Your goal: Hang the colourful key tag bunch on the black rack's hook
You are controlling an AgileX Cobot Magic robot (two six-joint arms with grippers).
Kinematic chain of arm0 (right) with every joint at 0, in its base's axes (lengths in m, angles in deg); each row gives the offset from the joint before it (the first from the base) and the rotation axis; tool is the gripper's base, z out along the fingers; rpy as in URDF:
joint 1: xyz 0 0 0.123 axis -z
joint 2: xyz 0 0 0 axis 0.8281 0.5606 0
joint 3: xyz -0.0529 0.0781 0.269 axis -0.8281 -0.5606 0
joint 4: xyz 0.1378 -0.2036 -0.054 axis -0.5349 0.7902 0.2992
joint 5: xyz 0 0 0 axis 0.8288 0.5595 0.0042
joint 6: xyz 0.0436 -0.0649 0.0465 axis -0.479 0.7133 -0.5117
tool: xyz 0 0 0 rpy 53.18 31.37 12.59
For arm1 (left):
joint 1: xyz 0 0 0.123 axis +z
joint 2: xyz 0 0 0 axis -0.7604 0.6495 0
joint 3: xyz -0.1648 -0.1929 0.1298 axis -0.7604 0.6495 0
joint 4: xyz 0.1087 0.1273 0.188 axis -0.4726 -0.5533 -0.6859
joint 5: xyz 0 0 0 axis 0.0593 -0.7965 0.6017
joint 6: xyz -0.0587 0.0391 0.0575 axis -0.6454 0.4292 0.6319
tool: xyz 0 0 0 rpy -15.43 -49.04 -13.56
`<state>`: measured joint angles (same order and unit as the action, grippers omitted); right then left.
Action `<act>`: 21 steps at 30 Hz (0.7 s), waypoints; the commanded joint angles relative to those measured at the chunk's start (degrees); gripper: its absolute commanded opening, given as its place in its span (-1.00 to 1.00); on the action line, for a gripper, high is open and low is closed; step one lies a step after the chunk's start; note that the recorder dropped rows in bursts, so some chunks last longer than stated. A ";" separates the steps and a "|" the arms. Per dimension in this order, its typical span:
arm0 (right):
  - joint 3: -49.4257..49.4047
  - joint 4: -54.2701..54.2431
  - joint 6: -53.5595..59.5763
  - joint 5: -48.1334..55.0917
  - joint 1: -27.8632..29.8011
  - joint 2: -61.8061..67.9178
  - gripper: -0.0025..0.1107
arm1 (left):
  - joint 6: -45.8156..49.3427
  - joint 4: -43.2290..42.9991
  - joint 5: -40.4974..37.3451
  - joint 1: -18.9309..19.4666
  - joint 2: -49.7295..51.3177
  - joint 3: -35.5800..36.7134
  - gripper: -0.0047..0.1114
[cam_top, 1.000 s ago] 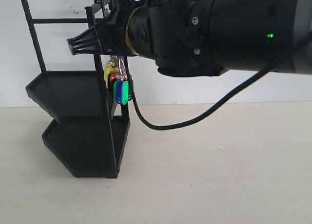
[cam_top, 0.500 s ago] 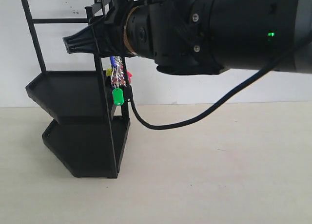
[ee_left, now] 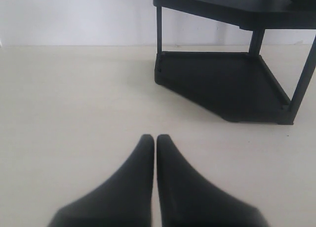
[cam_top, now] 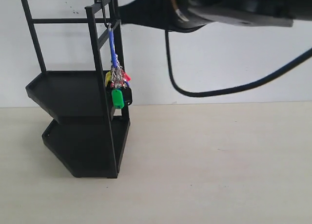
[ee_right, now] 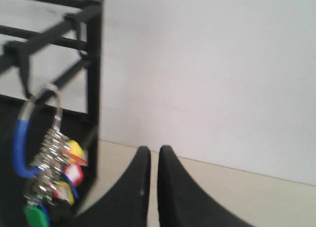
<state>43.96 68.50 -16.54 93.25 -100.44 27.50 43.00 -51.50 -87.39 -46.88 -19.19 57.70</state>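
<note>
The right gripper [ee_right: 154,151], jaws pressed together on nothing, hangs near the colourful key tag bunch [ee_right: 49,177], while the left gripper [ee_left: 154,138], jaws likewise clamped and empty, hovers well above the tabletop [ee_left: 74,98], away from the foot of the black rack [ee_left: 159,34]. Beyond them the bunch dangles free by its blue loop from the hook [cam_top: 106,18] at the rack's top. The likely trouble is a careless retreat, in which the arm or its slack cable [cam_top: 195,93] brushes the tags and swings the loop off the hook or nudges the rack.
</note>
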 commanded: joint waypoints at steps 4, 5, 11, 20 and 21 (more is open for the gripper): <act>0.24 -2.54 14.67 24.73 0.02 -3.18 -0.96 | -0.60 0.43 0.77 0.21 -0.12 -0.08 -0.84; 0.24 -2.54 15.12 24.89 0.02 -3.82 -0.96 | -0.60 0.43 0.77 0.21 -0.12 -0.08 -0.84; 0.24 -4.35 16.66 24.89 0.02 -8.69 -0.96 | -0.60 0.43 0.77 0.21 -0.12 -0.08 -0.84; 0.24 -1.13 24.77 24.89 0.02 -19.59 -0.96 | -0.60 0.43 0.77 0.21 -0.12 -0.08 -0.84; 0.24 1.05 25.58 24.89 0.02 -20.61 -0.96 | -0.60 0.43 0.77 0.21 -0.12 -0.08 -0.84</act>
<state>43.96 65.53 7.28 117.65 -100.44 9.26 43.00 -51.50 -87.39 -46.88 -19.19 57.70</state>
